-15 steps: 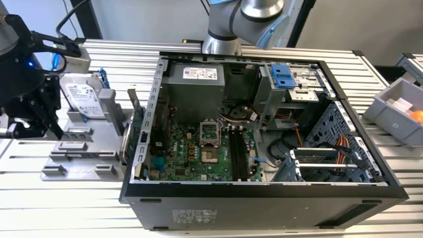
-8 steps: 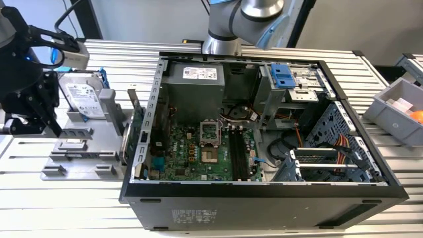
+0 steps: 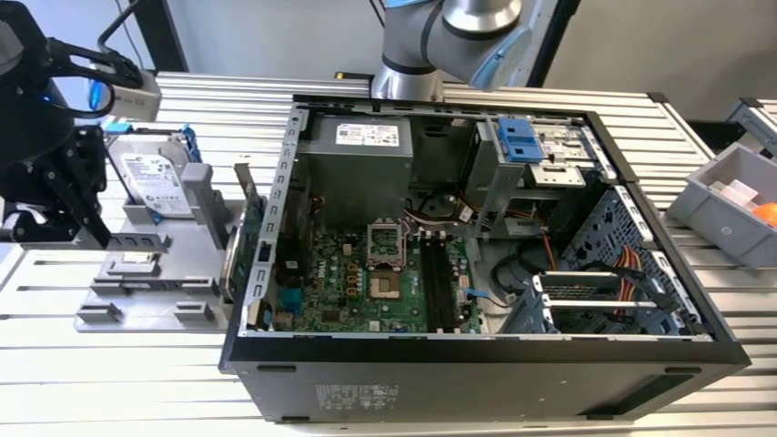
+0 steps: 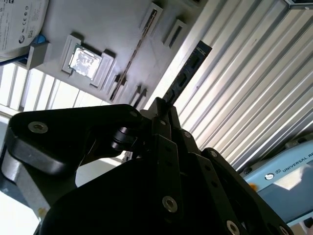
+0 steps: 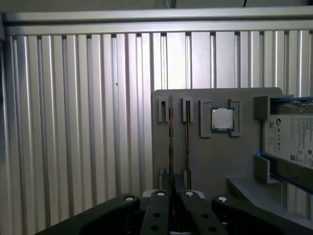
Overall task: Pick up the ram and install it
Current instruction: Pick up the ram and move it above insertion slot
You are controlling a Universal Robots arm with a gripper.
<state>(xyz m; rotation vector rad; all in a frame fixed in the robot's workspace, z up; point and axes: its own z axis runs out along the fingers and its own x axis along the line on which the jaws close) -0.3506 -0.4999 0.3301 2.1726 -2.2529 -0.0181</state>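
Note:
My gripper (image 4: 161,111) is shut on the ram (image 4: 182,79), a thin dark stick seen edge-on that sticks out from between the fingertips. It hangs over the grey holder plate (image 4: 122,29) at the exterior view's left, where the gripper (image 3: 87,235) stands beside the open computer case (image 3: 486,350). Another thin stick (image 4: 139,44) lies in the holder's slots. In the first wrist view two thin edges (image 5: 170,142) run from the gripper (image 5: 173,196) across the holder (image 5: 215,161). The motherboard's long black slots (image 3: 439,282) lie inside the case.
The holder also carries a processor chip (image 5: 222,120), a hard drive (image 3: 158,182) and an upright green card (image 3: 251,246) by the case wall. A grey bin (image 3: 729,205) stands at the exterior view's right. Everything rests on a ribbed metal table (image 3: 122,382).

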